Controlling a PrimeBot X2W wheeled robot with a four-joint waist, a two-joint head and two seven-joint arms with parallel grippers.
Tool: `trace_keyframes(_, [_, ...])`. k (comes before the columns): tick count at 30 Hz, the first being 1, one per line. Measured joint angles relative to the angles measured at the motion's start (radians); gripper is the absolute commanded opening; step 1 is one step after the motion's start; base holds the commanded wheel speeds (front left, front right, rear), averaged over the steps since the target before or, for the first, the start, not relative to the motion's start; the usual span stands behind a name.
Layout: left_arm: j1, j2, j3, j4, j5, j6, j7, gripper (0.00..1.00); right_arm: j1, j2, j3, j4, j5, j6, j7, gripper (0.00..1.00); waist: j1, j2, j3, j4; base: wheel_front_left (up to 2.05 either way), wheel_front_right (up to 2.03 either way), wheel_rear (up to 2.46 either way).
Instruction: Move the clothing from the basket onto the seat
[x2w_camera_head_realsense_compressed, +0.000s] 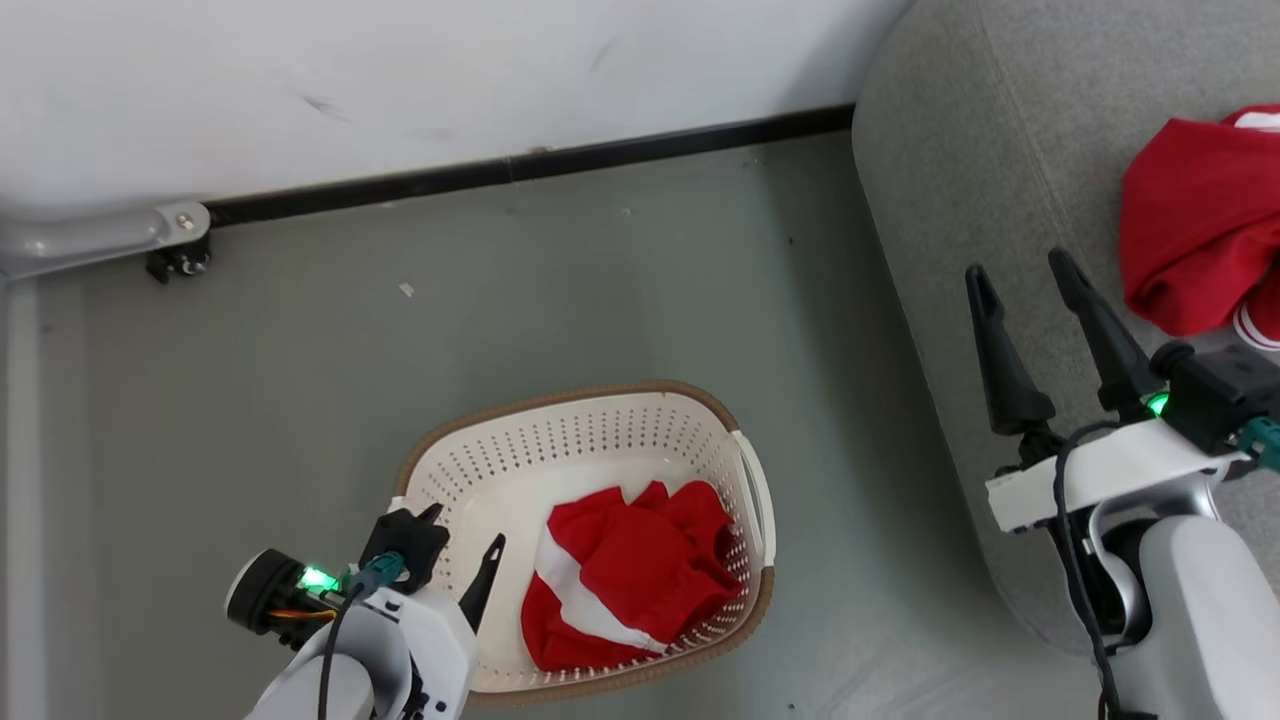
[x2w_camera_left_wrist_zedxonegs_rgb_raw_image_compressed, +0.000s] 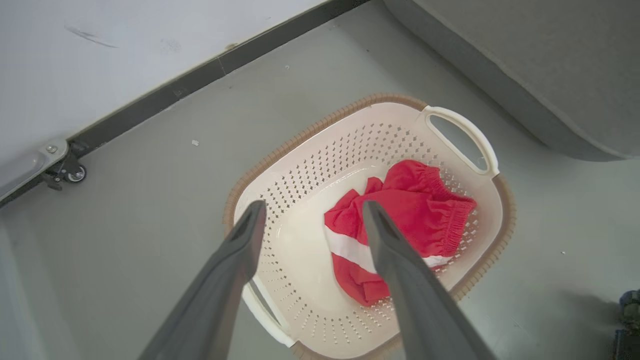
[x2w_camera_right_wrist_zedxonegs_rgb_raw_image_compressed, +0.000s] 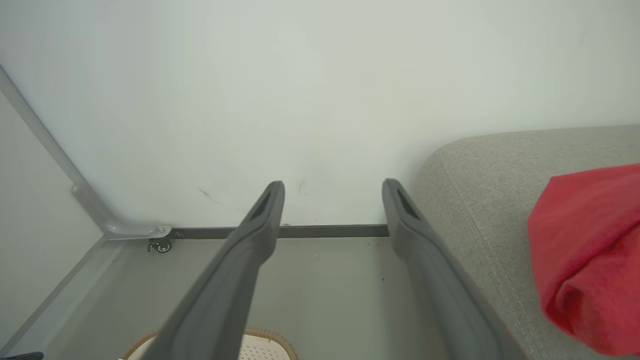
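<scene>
Crossing the left wrist view, one dark finger (x2w_camera_left_wrist_zedxonegs_rgb_raw_image_compressed: 400, 270) of the left jaws covers a strip of the red garment (x2w_camera_left_wrist_zedxonegs_rgb_raw_image_compressed: 430, 210) in the basket (x2w_camera_left_wrist_zedxonegs_rgb_raw_image_compressed: 345, 155), so its full outline cannot be made out. The left jaws stand wide open and hold nothing, poised above the basket's near rim. In the head view the wrist housing hides much of their fingers. The garment lies crumpled on the basket's bottom, towards the wall with one handle slot. It is bright red, with a gathered elastic edge and a broad white stripe. A second red garment (x2w_camera_head_realsense_compressed: 1190, 220) rests on the grey seat (x2w_camera_head_realsense_compressed: 960, 200), well apart from the basket. The head view's right edge cuts it off, and a bit of white-striped trim shows at its lower corner. The right jaws, their fingers (x2w_camera_head_realsense_compressed: 1005, 360) spread wide and empty, hang over the seat's rounded edge near that garment. In the right wrist view the basket's brown rim is cropped by the bottom edge. The basket stands on the grey floor (x2w_camera_head_realsense_compressed: 500, 300) beside the seat.
</scene>
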Motion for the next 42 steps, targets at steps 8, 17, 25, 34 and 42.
trace_keyframes(8, [-0.042, -0.007, -0.053, 0.034, 0.043, -0.048, 0.014, 1.0, -0.075, 0.0, 0.011, 0.0, -0.007, 0.0, -0.001, 1.0, 0.0, 0.0, 0.078, -0.029, 0.0, 0.0, 0.0])
trace_keyframes(17, [-0.084, -0.027, -0.12, 0.07, 0.087, -0.1, 0.029, 1.0, -0.164, -0.001, 0.031, 0.012, -0.007, 0.0, -0.003, 1.0, 0.0, 0.0, 0.158, -0.059, 0.0, 0.0, 0.0])
trace_keyframes(25, [-0.12, -0.045, -0.179, 0.097, 0.136, -0.142, 0.043, 1.0, -0.244, -0.002, 0.046, 0.028, -0.004, 0.0, -0.011, 1.0, 0.0, 0.0, 0.222, -0.085, 0.0, 0.0, 0.0])
trace_keyframes(34, [-0.16, -0.062, -0.204, 0.131, 0.165, -0.157, 0.043, 1.0, -0.299, -0.002, 0.061, 0.046, 0.017, 0.0, -0.029, 1.0, 0.0, 0.0, 0.288, -0.117, 0.0, 0.0, 0.0])
trace_keyframes(42, [-0.197, -0.066, -0.214, 0.179, 0.184, -0.161, 0.043, 1.0, -0.337, -0.002, 0.074, 0.062, 0.03, 0.0, -0.039, 1.0, 0.0, 0.0, 0.341, -0.147, 0.0, 0.0, 0.0])
